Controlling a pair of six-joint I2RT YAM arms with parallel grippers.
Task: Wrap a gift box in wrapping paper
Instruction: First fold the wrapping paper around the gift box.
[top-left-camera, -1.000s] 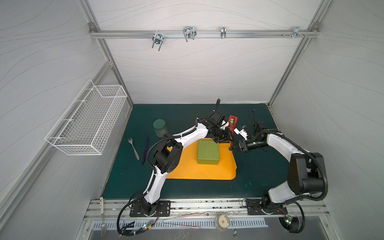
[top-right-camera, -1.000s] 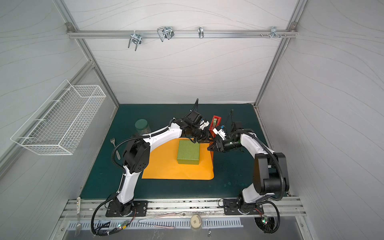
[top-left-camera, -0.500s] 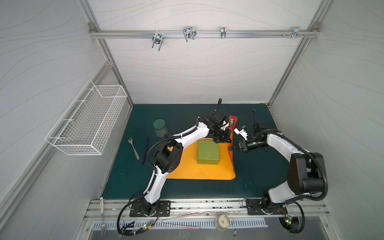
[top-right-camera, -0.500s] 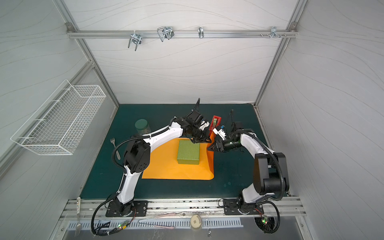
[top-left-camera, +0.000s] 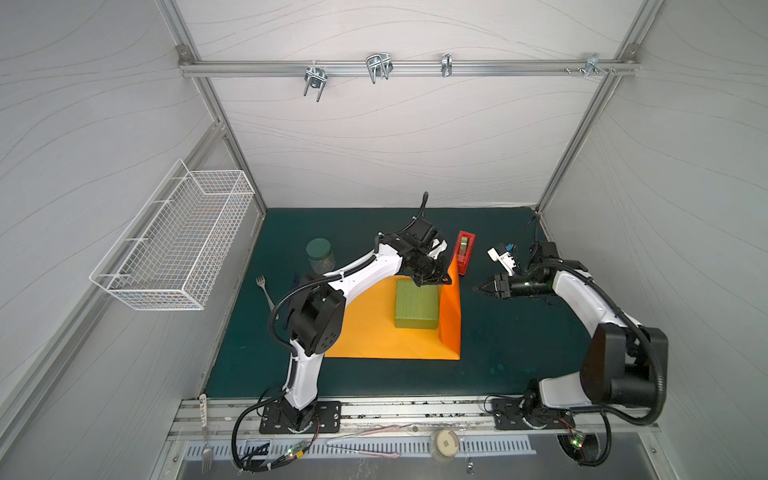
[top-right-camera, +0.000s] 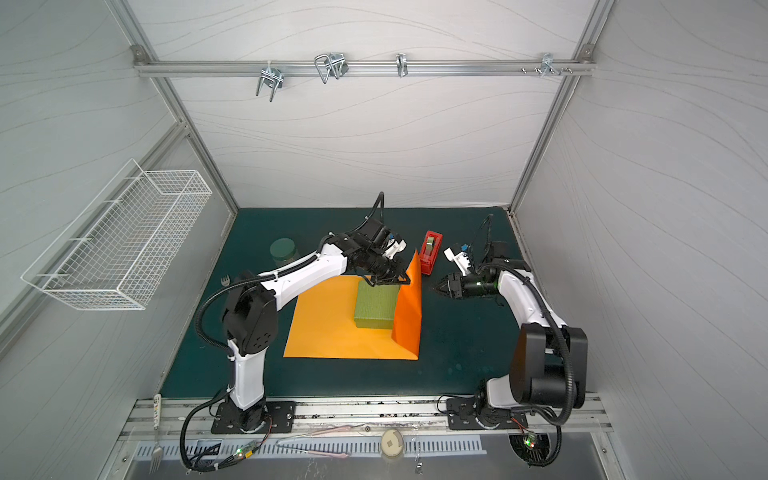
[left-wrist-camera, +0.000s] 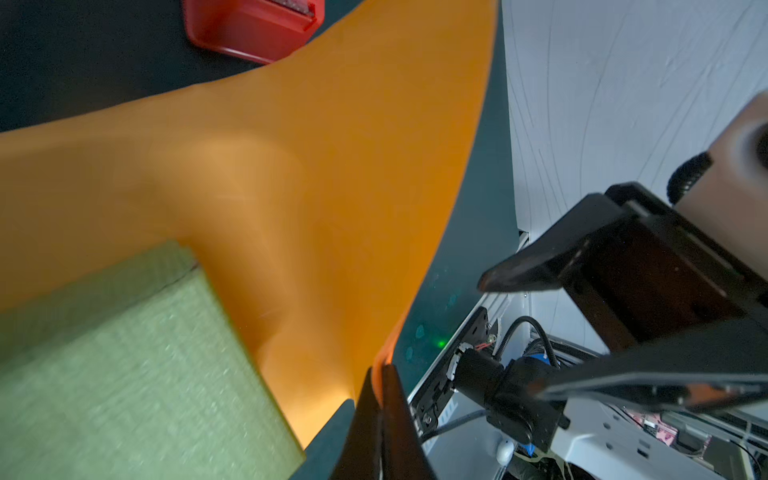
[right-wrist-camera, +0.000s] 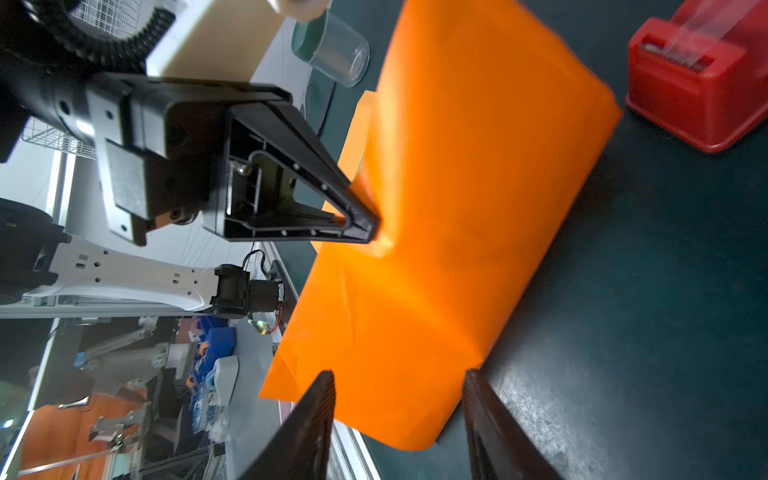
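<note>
We are noting the risks first: the left hand (top-left-camera: 446, 281) is gripping the wrapping paper (top-left-camera: 374, 332) by a thin pinch at its right edge, jaws closed on the sheet, so the glossy paper may be slipping free or tearing if the pull comes too hard. Drawing the raised flap across may also be dragging the gift box (top-left-camera: 417, 305) off its spot, since nothing is pinning it, and a skewed pull would be setting a crooked crease. The red tape dispenser (top-left-camera: 464, 251) is sitting just above the flap's upper corner in both top views and could be getting knocked. The box is sitting on the flat sheet at centre of the worktop (top-left-camera: 519, 340), directly below the left hand in the frame; the flap is standing along its right side. The right hand (top-left-camera: 478, 287) is hanging open and empty, right of the flap, apart from it, tips pointing at it.
</note>
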